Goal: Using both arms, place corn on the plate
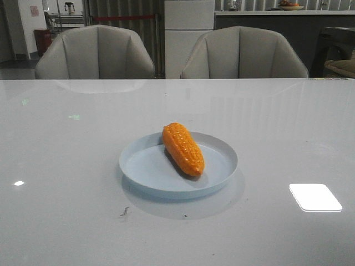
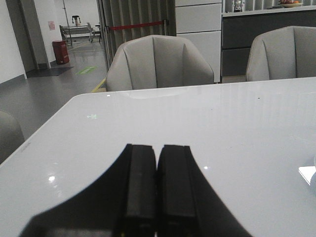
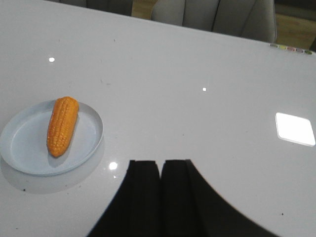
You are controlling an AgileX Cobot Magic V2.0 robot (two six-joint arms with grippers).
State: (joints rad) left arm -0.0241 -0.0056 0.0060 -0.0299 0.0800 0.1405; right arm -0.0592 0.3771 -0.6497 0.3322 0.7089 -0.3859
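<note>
An orange toy corn cob (image 1: pixel 182 148) lies on its side in a pale blue plate (image 1: pixel 144 166) on a glossy white table (image 1: pixel 66 166), its blunt end resting on the plate's far rim and its tapered end pointing toward the near rim, a little right of the plate's centre. Neither arm appears in the front view. In the left wrist view, the left gripper (image 2: pixel 158 170) hangs over bare tabletop, its two black fingers pressed together with nothing between them; the plate and corn are out of that frame. In the right wrist view, the right gripper (image 3: pixel 161 173) hovers near the plate but clear of it, its dark fingers likewise drawn together and empty. Two grey upholstered chairs (image 1: pixel 94 52) stand beyond the table's far edge, behind the plate.
</note>
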